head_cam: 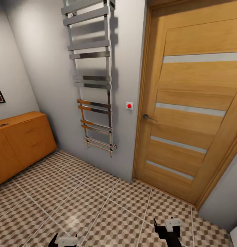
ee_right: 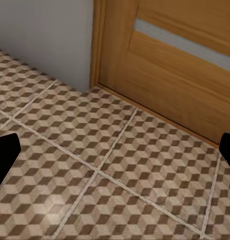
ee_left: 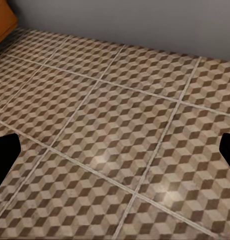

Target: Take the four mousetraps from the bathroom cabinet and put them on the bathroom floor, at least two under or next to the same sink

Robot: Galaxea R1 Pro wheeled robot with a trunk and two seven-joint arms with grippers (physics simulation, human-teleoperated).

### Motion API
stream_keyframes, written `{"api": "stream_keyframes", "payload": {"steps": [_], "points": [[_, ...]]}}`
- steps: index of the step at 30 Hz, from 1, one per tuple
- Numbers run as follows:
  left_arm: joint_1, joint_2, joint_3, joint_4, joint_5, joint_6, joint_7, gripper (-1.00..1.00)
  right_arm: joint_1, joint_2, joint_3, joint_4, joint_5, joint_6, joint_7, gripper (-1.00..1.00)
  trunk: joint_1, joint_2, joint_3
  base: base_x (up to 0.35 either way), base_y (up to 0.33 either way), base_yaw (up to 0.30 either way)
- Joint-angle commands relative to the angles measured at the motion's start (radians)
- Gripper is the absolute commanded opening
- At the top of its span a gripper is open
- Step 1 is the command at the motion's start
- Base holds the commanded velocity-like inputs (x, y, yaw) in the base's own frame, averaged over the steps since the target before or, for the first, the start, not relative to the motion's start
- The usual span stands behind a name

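1. As far as the views show, the task is barely begun: no mousetrap lies on the bathroom floor (head_cam: 98, 202), and both grippers carry nothing.
2. The cabinet (head_cam: 22, 144) stands far left against the wall, its fronts closed; a small dark item on its top looks to be from the mousetraps.
3. Left gripper (ee_left: 115, 150): jaws spread wide, empty, over bare tiles. Right gripper (ee_right: 115, 150): jaws also wide and empty, near the door (head_cam: 190, 113).
4. Judged left to do: reach the cabinet, take all four traps from its top, and put two by the sink.
5. The floor is glossy square tile with a brown-beige cube pattern and pale grout.
6. The cabinet and door are warm orange-brown wood; the door has pale horizontal strips and a metal lever. A chrome ladder towel rail (head_cam: 92, 75) hangs on the matte grey wall.
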Motion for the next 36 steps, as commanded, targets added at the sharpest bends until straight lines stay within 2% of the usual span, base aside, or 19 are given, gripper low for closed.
{"api": "stream_keyframes", "payload": {"steps": [1,36], "points": [[-0.002,-0.001,-0.008,0.004,0.004,-0.005,0.004,1.0,0.0,0.0,0.009,-0.001,-0.003,-0.002,-0.006,1.0,0.001,-0.002,-0.002,0.0,0.0,0.258],[-0.002,-0.002,-0.008,0.004,0.003,-0.005,0.004,1.0,0.0,0.001,0.009,-0.001,-0.003,-0.001,-0.006,1.0,0.001,-0.002,-0.002,0.0,0.0,0.257]]}}
